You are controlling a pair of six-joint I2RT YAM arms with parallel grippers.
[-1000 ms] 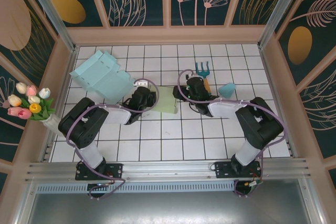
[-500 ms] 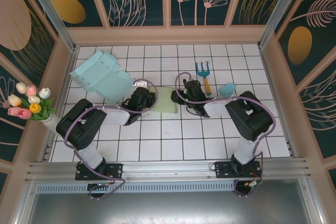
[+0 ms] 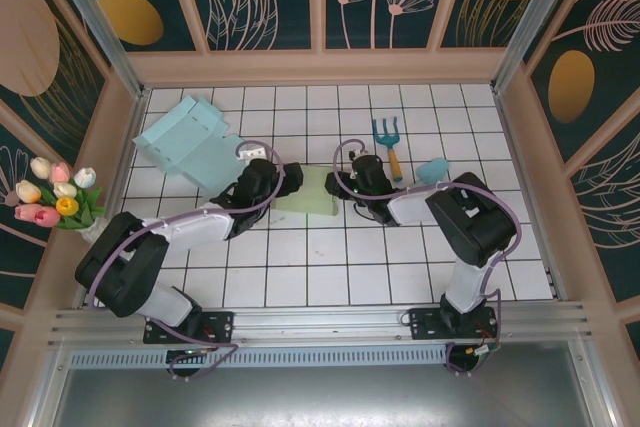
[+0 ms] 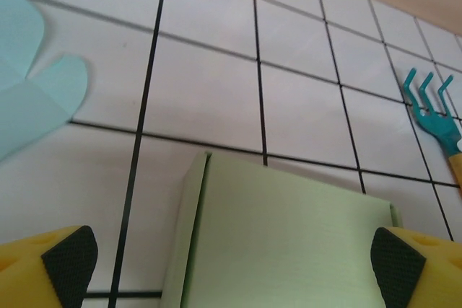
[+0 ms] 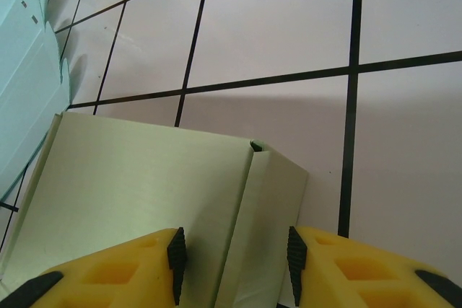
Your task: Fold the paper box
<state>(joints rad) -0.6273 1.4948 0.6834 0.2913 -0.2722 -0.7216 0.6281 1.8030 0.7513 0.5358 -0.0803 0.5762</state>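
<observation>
1. From the top external view, we see the pale green paper box (image 3: 313,190) lying flat on the white tiled table (image 3: 330,267), about mid-table, between the two grippers. The left gripper (image 3: 290,179) sits at its left edge and the right gripper (image 3: 345,187) at its right edge. A light blue cardboard sheet (image 3: 195,147) lies far left, just behind the left arm. A teal rake (image 3: 388,137) and a small teal scoop (image 3: 433,170) lie to the right, beyond the right arm. A tulip bunch (image 3: 58,195) stands at the left wall.
2. In the left wrist view, the left gripper (image 4: 231,265) has its jaws spread wide, with one black pad (image 4: 68,257) at each lower corner. The box (image 4: 281,243) lies between them. We cannot tell whether either pad touches it. The blue sheet (image 4: 29,84) shows at the left and the rake (image 4: 437,117) at the right.
3. In the right wrist view, the right gripper (image 5: 234,265) is narrowed onto the box (image 5: 144,192), its yellow fingers (image 5: 115,275) pinching the folded side panel. The blue sheet (image 5: 29,63) lies just beyond.
</observation>
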